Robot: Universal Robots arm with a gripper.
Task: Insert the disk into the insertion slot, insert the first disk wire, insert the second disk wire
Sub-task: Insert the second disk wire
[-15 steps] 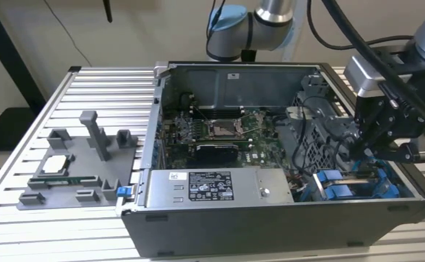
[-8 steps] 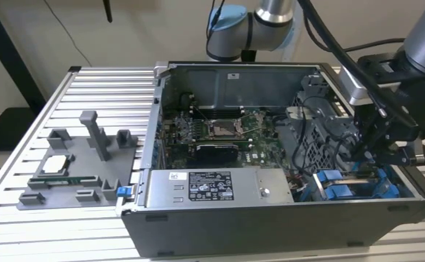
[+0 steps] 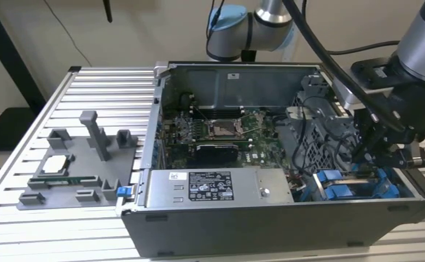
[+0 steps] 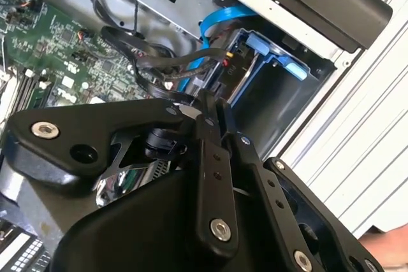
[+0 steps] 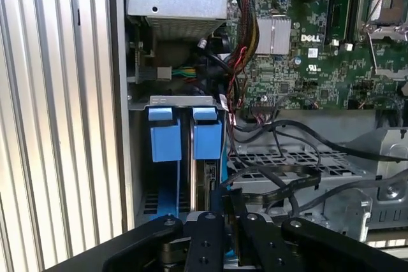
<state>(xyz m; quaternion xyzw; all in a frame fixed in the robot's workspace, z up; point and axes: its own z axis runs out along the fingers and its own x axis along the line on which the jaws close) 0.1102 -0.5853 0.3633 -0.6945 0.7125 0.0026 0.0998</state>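
The disk [image 5: 207,183] sits on edge in the insertion slot [image 5: 167,103], between two bright blue tabs [image 5: 164,138]. In the second wrist view the disk [image 4: 241,76] shows inside the blue-railed bay. My gripper [image 5: 229,207] hovers directly over the disk's end, fingers [image 5: 205,230] drawn close on a dark connector of a black disk wire [image 5: 274,179]. Seen from the second wrist view, the gripper [image 4: 210,103] meets a bundle of black wires [image 4: 159,62]. The exterior view has the gripper [image 3: 369,164] reaching down into the case's corner on its right, above the blue slot [image 3: 336,188].
A labelled grey power-supply box [image 3: 216,188] lies beside the slot. The motherboard [image 3: 212,134] fills the case floor. A perforated metal cage [image 5: 287,157] with cables stands next to the disk. A grey fixture [image 3: 74,164] rests on the slatted table [image 3: 23,229].
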